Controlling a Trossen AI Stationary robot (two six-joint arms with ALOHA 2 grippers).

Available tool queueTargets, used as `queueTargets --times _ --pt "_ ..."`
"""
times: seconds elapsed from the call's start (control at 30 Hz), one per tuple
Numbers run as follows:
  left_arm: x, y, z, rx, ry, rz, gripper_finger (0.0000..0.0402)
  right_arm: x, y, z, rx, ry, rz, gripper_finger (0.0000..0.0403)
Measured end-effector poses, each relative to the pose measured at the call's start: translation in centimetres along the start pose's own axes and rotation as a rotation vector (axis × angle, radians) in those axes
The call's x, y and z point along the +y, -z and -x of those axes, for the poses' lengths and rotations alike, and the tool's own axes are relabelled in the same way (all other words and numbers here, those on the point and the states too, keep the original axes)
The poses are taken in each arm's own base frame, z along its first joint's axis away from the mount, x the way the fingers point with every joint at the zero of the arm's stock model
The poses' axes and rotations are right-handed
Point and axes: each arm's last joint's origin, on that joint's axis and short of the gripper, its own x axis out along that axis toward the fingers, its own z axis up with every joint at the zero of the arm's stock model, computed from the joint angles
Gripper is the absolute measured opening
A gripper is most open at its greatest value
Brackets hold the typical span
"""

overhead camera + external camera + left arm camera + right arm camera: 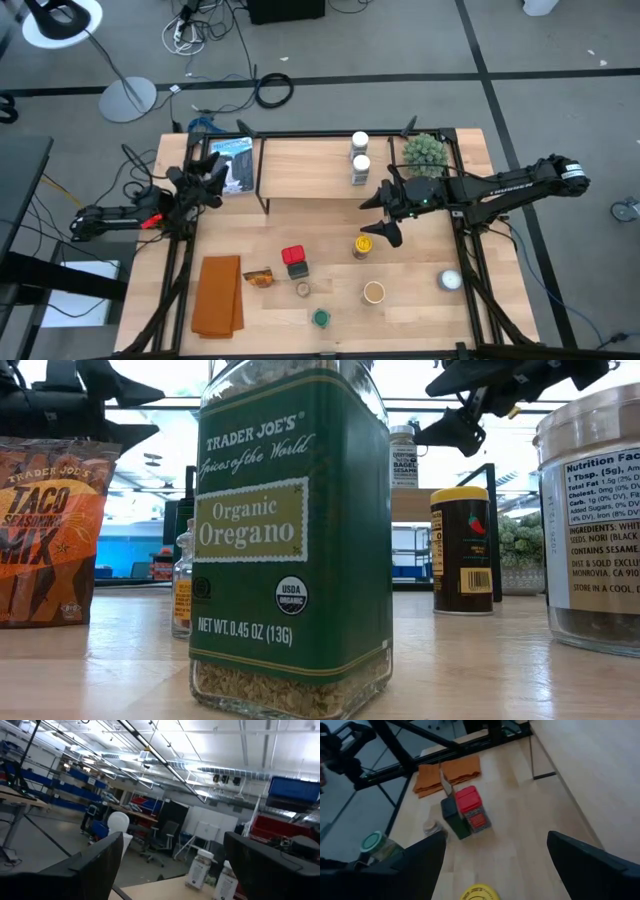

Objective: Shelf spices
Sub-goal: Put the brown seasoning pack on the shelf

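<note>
Filling the low view's centre, we see the green oregano jar (290, 540); from above it is just a green lid at the front centre. The high view shows us the shelf (310, 170) at upper centre with two white-capped jars (360, 158). Our right hand (378, 213) hangs open above the yellow-lidded jar (363, 245). Our left hand (215, 178), also open, waits centre-left.
</note>
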Motion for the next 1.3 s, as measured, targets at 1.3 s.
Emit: queueTargets --times 1.3 --pt "-13.3 -3.8 -9.1 0.98 0.341 -0.207 0.0269 0.0 0.2 0.0 0.018 0.003 -0.007 0.0346"
